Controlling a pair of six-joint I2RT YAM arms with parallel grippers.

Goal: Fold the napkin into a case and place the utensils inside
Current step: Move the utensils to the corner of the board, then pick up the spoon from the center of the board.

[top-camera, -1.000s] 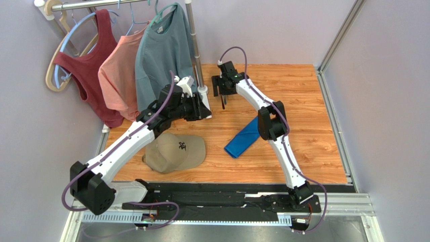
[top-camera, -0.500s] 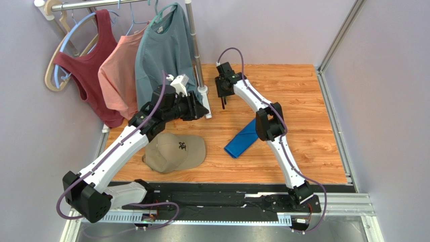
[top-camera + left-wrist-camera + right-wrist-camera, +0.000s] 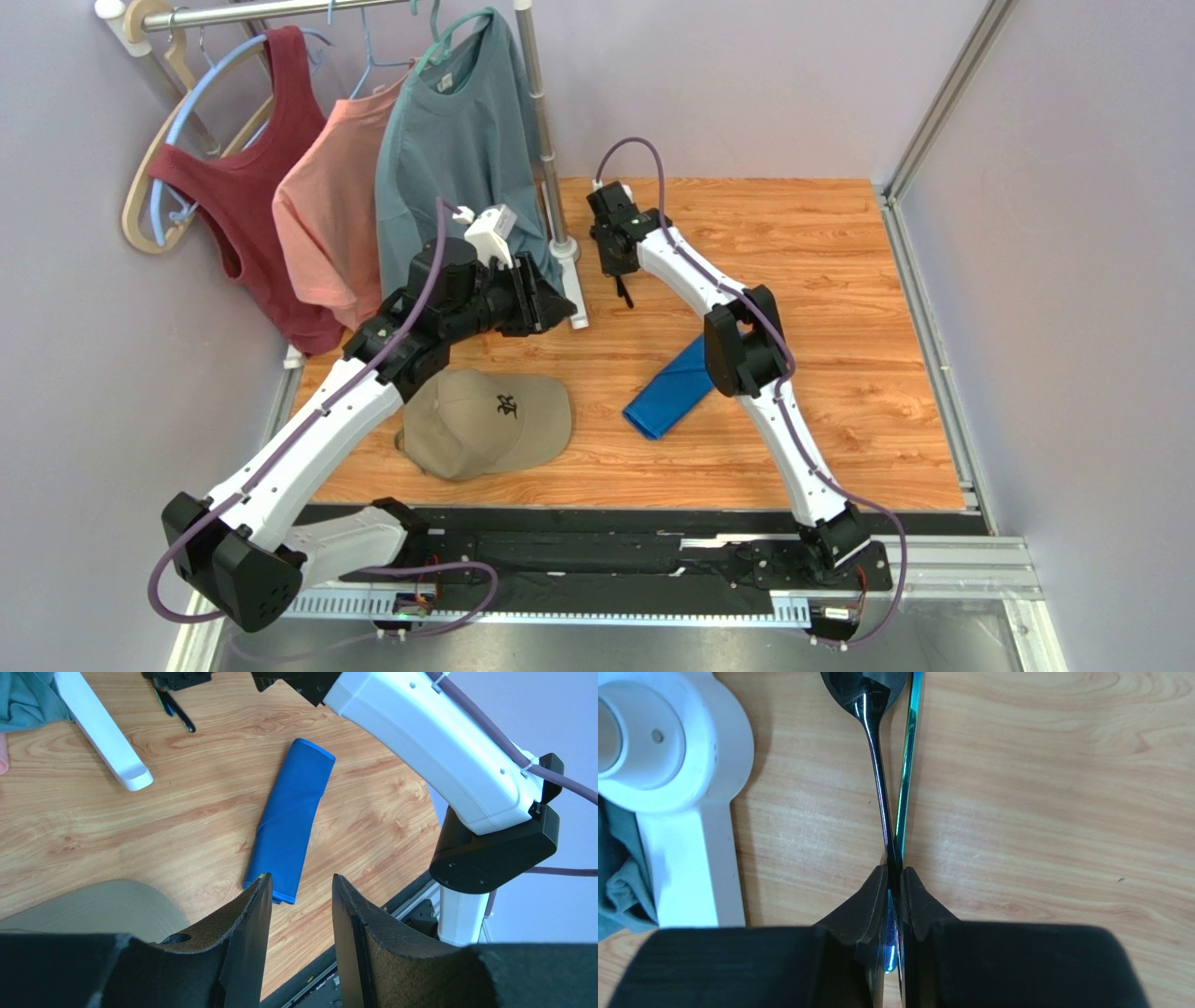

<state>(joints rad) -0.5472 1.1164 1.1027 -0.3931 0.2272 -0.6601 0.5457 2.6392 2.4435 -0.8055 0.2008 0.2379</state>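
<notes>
The napkin, folded into a long, narrow blue case (image 3: pixel 676 388), lies flat on the wooden table; the left wrist view shows this case (image 3: pixel 291 819) too. The utensils (image 3: pixel 622 290) lie at the back of the table by the rack's foot. My right gripper (image 3: pixel 894 875) is shut on both handles: the black spoon (image 3: pixel 875 742) and the iridescent fork handle (image 3: pixel 908 749) run forward from its fingertips, side by side on the wood. My left gripper (image 3: pixel 302 882) hangs open and empty above the table, left of the case, near the cap.
A tan cap (image 3: pixel 487 420) lies at the front left of the table. The white foot of the clothes rack (image 3: pixel 675 777) sits just left of the utensils. Hanging shirts (image 3: pixel 449 154) fill the back left. The right arm (image 3: pixel 435 742) crosses above the case.
My right gripper's jaws have closed from wide open onto the utensil handles and shifted slightly left. The left arm has risen a little, its jaws unchanged.
</notes>
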